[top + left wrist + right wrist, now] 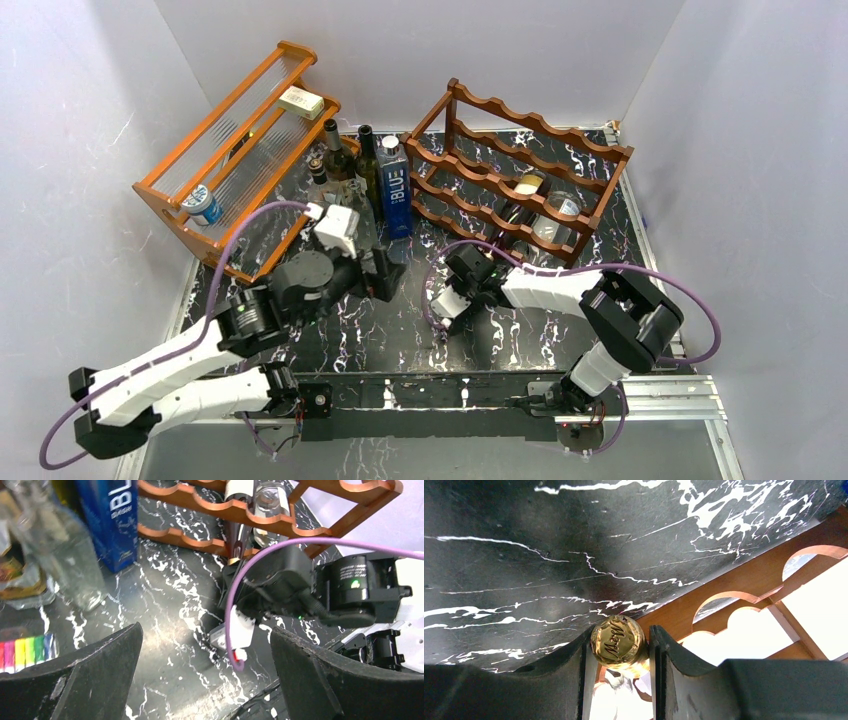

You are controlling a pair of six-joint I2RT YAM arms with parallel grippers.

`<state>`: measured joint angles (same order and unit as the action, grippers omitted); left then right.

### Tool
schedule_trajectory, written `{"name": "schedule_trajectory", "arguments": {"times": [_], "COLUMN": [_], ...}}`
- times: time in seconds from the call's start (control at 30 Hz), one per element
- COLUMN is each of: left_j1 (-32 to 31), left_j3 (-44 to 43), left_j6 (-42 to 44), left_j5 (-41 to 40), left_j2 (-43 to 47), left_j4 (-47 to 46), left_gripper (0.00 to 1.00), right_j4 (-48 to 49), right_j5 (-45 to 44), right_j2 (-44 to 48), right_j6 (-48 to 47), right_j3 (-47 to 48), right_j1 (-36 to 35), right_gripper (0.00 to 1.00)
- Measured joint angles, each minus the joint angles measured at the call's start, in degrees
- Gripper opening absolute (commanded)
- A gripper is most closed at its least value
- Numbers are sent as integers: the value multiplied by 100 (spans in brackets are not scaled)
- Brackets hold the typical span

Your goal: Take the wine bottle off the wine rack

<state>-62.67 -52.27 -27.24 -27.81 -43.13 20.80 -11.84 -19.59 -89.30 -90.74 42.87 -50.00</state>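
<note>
The dark reddish-brown wine rack (520, 165) stands at the back right. A dark wine bottle (512, 212) lies in a lower tier, its neck pointing out toward the front left. My right gripper (487, 252) is at the rack's front and is shut on the bottle's gold foil cap (618, 641), with one finger on each side of it. The rack's scalloped rail (734, 587) is just behind the cap. My left gripper (207, 675) is open and empty, high over the table left of the rack, and faces the right gripper (280, 585).
A clear bottle (562, 207) lies in the rack beside the dark one. Upright bottles (340, 155) and a blue box (395, 185) stand close to the left gripper. An orange wooden shelf (235, 140) holding a can (205, 203) stands at the back left.
</note>
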Motion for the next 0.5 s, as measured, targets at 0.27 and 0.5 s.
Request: {"name": "schedule_trajectory", "arguments": {"times": [0.27,0.5], "left_j1": [63,146], "left_j3": [-1005,-1130], "left_j6": [592,579], "left_j5": [485,855], "left_j2": [-1589,-1888], "left_j4": [-761,-1093], "left_gripper": [85,85], "right_j4": [-44,-46], "right_j5": [-144,-44], "right_j2": [170,551], "right_j6": [323,752], "right_j3": [-98,-151], "right_j1": [-365,-914], "right_gripper": [23,22]}}
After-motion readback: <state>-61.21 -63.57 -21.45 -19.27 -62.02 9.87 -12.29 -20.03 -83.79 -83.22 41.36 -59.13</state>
